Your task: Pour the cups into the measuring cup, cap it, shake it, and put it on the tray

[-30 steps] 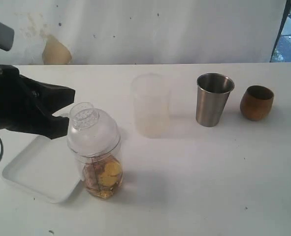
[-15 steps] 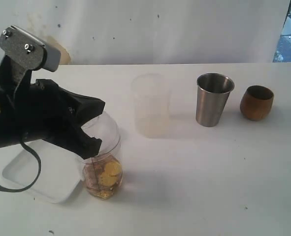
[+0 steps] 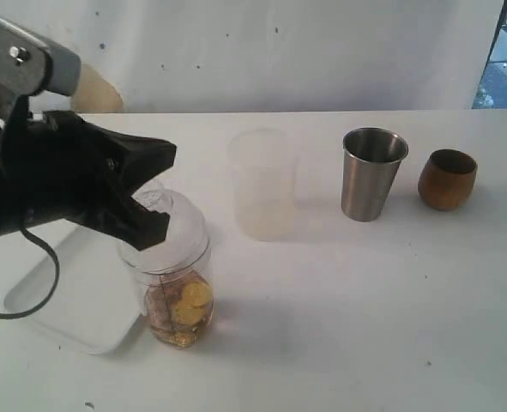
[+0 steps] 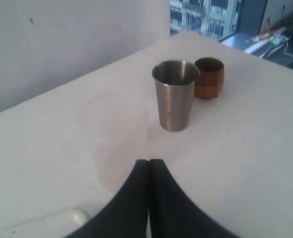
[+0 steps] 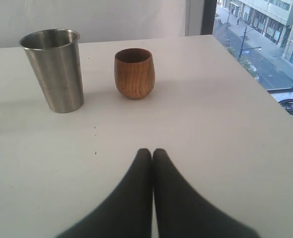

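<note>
Left jaws pressed together, empty, near lid (image 3: 183, 225) of measuring cup (image 3: 178, 296) beside tray (image 3: 64, 302). Right jaws pressed together, empty, over bench (image 5: 210, 124).

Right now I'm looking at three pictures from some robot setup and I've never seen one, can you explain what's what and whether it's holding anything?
This is a robot with two arms, each ending in jaws. The wide picture comes from a camera off the arms; it shows the black left arm reaching over a capped measuring cup with yellowish contents, next to a white tray. Further along the table stand a frosted cup, a steel tumbler and a brown cup. The other two pictures come from cameras on each wrist, looking past the jaws. Both pairs of jaws are shut with nothing between them, so nothing is held. The right arm is out of the wide picture.
</note>
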### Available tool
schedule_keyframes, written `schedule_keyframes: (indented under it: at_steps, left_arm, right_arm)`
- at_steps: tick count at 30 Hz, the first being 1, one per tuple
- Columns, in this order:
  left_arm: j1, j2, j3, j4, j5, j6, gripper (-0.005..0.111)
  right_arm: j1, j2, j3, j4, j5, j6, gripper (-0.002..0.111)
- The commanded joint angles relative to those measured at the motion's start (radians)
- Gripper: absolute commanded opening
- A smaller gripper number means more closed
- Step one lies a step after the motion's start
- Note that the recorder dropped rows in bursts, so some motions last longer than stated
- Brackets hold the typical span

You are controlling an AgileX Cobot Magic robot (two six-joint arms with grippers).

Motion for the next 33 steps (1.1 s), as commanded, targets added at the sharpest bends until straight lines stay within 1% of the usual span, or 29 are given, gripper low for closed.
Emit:
schedule_keyframes:
  at_steps: [1,3,9,15,22,27,33]
  left_arm:
    - [-0.003,-0.040,0.001,-0.004,0.010,-0.010,0.000]
    - [-0.003,-0.025,0.017,-0.004,0.014,-0.006,0.000]
    - [-0.003,0.046,0.087,-0.004,-0.076,-0.006,0.000]
    - [-0.003,0.064,0.087,0.007,-0.083,-0.006,0.000]
    - [-0.003,0.018,0.087,0.007,-0.086,-0.017,0.000]
    - [-0.003,0.025,0.087,0.014,-0.052,-0.025,0.000]
    - [-0.003,0.025,0.087,0.019,-0.050,-0.025,0.000]
  right_arm:
    - [-0.010,-0.005,0.001,-0.002,-0.011,0.002,0.000]
    - [-0.010,-0.005,0.001,-0.002,-0.011,0.002,0.000]
    - [-0.010,-0.005,0.001,-0.002,-0.011,0.002,0.000]
    - [-0.010,-0.005,0.001,-0.002,-0.011,0.002,0.000]
    - [-0.010,-0.005,0.001,-0.002,-0.011,0.002,0.000]
    - [-0.010,-0.005,0.001,-0.002,-0.011,0.002,0.000]
    - [-0.010,-0.005,0.001,-0.002,-0.011,0.002,0.000]
